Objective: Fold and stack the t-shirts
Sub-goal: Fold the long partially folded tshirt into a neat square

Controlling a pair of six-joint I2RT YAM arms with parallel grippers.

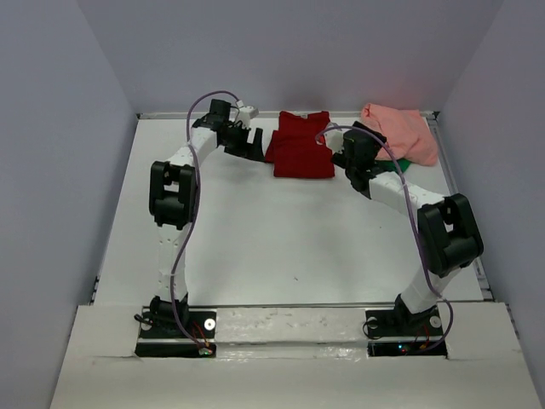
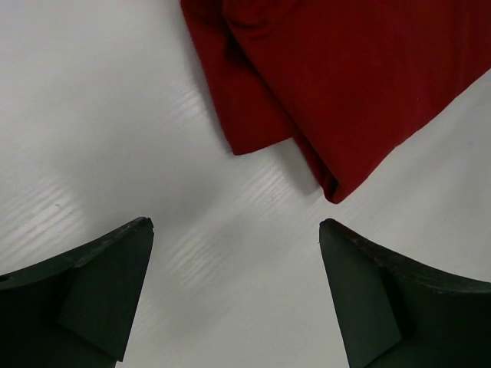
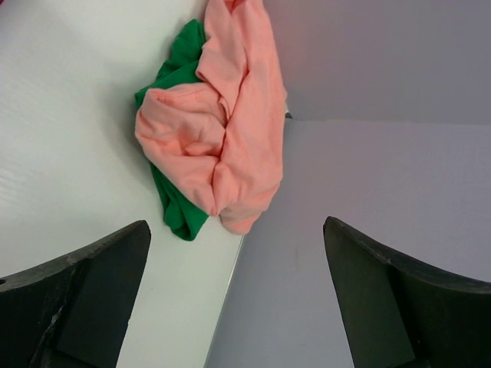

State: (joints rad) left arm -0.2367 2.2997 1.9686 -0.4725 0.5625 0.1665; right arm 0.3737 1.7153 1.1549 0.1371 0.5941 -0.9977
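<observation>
I judge the red shirt [image 1: 300,146] seemingly folded; pink shirt [image 1: 400,132], green cloth [image 3: 180,207] lie bunched; left hand [image 2: 235,223], right hand [image 3: 237,222] apart, empty.

table [image 1: 255,247]: white, ribbed | walls [image 1: 298,51]: plain grey, three sides

Soft, even light from above falls on the white table [image 1: 255,247], drawing faint sheen streaks across it in the left wrist view. The dark red t-shirt [image 2: 345,77] casts a mild shadow beside its folded corner. Focus is crisp throughout.
</observation>
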